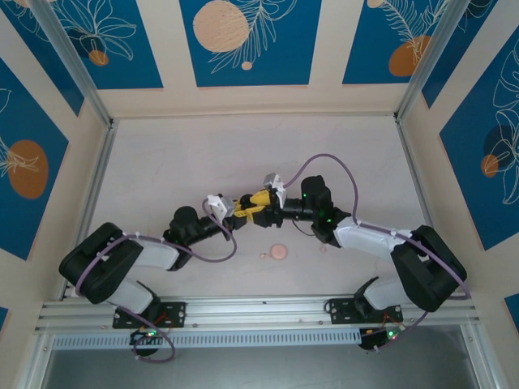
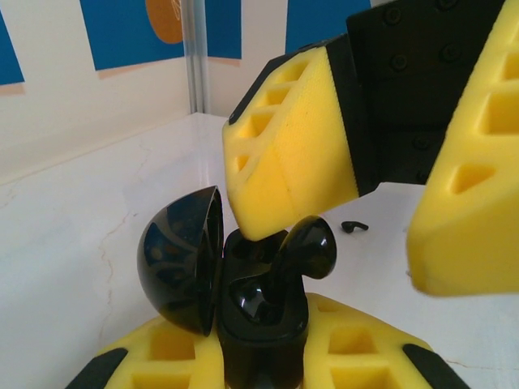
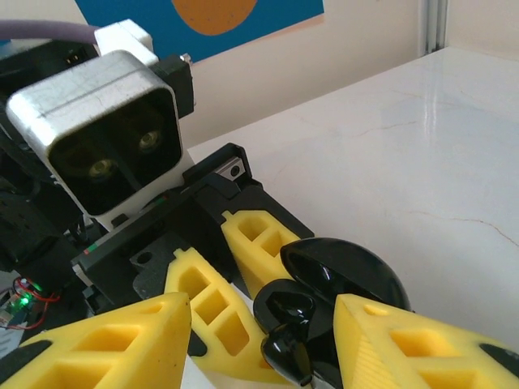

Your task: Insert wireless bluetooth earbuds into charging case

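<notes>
L claw (image 2: 259,350) clamped on case (image 2: 258,318), R claw (image 3: 268,348) apart crowding above, bud (image 2: 305,247) prob. half-seated, pink disc (image 1: 279,251) near

A white, faintly veined table (image 1: 203,154) is carrying a pale pink disc (image 1: 278,251) near its front edge. A tiny pale piece (image 1: 262,256) is lying just beside the disc, and a black earbud (image 2: 354,226) is lying on the bare surface.

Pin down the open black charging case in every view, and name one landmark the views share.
Left wrist: charging case bottom centre, lid swung left.
Right wrist: bottom edge, right of centre.
Top external: centre, where left gripper and right gripper converge; too small to discern.
Shared landmark: black earbud standing in it.
</notes>
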